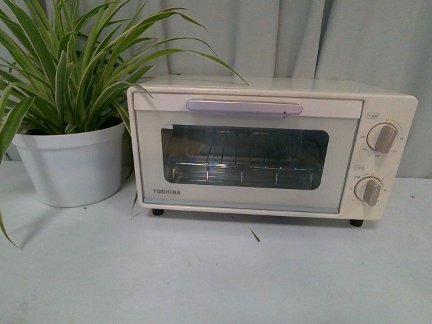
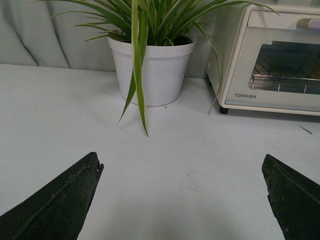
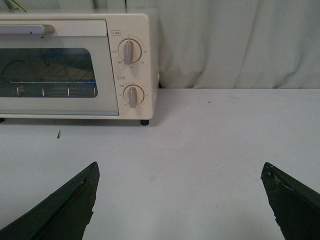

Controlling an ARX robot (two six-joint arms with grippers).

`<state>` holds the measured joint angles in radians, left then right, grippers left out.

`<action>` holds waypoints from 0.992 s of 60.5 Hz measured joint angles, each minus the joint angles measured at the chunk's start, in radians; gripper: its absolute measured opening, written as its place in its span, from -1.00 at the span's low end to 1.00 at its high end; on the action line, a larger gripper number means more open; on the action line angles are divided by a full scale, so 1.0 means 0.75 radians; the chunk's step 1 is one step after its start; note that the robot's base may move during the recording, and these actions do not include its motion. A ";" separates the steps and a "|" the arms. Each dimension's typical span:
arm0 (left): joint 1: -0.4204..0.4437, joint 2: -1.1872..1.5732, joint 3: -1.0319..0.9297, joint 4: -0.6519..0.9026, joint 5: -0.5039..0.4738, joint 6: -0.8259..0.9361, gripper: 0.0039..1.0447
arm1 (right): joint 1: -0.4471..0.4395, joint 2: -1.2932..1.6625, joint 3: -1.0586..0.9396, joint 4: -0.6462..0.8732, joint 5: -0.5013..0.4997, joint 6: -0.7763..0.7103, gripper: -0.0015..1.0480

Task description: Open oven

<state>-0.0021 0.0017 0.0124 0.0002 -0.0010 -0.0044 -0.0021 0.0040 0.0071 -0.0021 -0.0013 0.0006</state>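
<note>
Front view: the oven (image 1: 270, 148) is seen standing on its black feet toward the back of the white worktop (image 1: 202, 277). Its glass-windowed door is shut flush and faces the robot, so the bar handle (image 1: 244, 106) along the door's top edge is presented squarely for a pull; the task is judged not yet begun. The wire rack (image 1: 243, 177) is made out through the window, but glare dims the interior and nothing more can be told of it. Two knobs (image 1: 383, 138) are set to the right of the door, their markings too small to be read. A potted plant (image 1: 71, 165) stands just beside the oven's left side, and a pale curtain (image 1: 304, 40) hangs behind. Neither arm is shown in this view. In the wrist views the left gripper (image 2: 181, 167) and the right gripper (image 3: 180, 172) are both spread wide and empty above bare worktop, well apart from the oven. Only their dark fingertips are shown, and the oven is cut off at each frame's edge.
</note>
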 joint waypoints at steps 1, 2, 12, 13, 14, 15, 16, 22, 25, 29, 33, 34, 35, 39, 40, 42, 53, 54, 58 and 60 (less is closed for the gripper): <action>0.000 0.000 0.000 0.000 0.000 0.000 0.88 | 0.000 0.000 0.000 0.000 0.000 0.001 0.82; 0.000 0.000 0.000 0.000 0.000 0.000 0.88 | 0.000 0.000 0.000 0.000 0.001 0.001 0.82; 0.000 0.000 0.000 0.000 0.000 0.000 0.88 | 0.000 0.000 0.000 0.000 0.001 0.000 0.82; 0.000 0.000 0.000 0.000 0.000 0.001 0.88 | 0.000 0.000 0.000 0.000 0.001 0.000 0.82; 0.000 0.000 0.000 0.000 0.000 0.000 0.88 | 0.000 0.000 0.000 0.000 0.001 0.000 0.82; 0.000 0.000 0.000 0.000 0.000 0.000 0.88 | 0.000 0.000 0.000 0.000 0.001 0.000 0.82; 0.000 0.000 0.000 0.000 0.000 0.001 0.88 | 0.000 0.000 0.000 0.000 0.001 0.001 0.82; 0.001 0.000 0.000 0.000 0.000 0.000 0.88 | 0.000 0.000 0.000 0.000 0.001 0.000 0.82; 0.000 0.000 0.000 0.000 0.000 0.000 0.88 | 0.000 0.000 0.000 0.000 0.001 0.001 0.82; 0.000 0.000 0.000 0.000 0.000 0.001 0.88 | 0.000 0.000 0.000 0.000 0.001 0.001 0.82; 0.000 0.000 0.000 0.000 0.000 0.000 0.88 | 0.000 0.000 0.000 0.000 0.001 0.000 0.82; 0.000 0.000 0.000 0.000 0.000 0.001 0.88 | 0.000 0.000 0.000 0.000 0.001 0.000 0.82; 0.000 0.000 0.000 0.000 0.000 0.000 0.88 | 0.000 0.000 0.000 0.000 0.001 0.000 0.82; 0.000 0.000 0.000 0.000 0.000 0.000 0.88 | 0.000 0.000 0.000 0.000 0.001 0.000 0.82; 0.000 0.000 0.000 0.000 0.000 0.000 0.88 | 0.000 0.000 0.000 0.000 0.001 0.000 0.82; 0.000 0.000 0.000 0.000 0.000 0.001 0.88 | 0.000 0.000 0.000 0.000 0.001 0.000 0.82; -0.083 0.075 0.043 -0.112 -0.225 -0.090 0.88 | 0.000 0.000 0.000 0.000 0.000 0.000 0.82; -0.101 0.097 0.053 -0.124 -0.267 -0.099 0.88 | 0.000 0.000 0.000 0.000 0.001 0.000 0.82; -0.255 0.271 0.101 -0.108 -0.488 -0.238 0.88 | 0.000 0.000 0.000 0.000 0.001 0.000 0.82; -0.319 0.343 0.126 -0.088 -0.512 -0.309 0.88 | 0.000 0.000 0.000 0.000 0.000 0.000 0.82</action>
<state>-0.2417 0.2588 0.1070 -0.0658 -0.3851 -0.2359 -0.0021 0.0040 0.0071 -0.0021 -0.0013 0.0006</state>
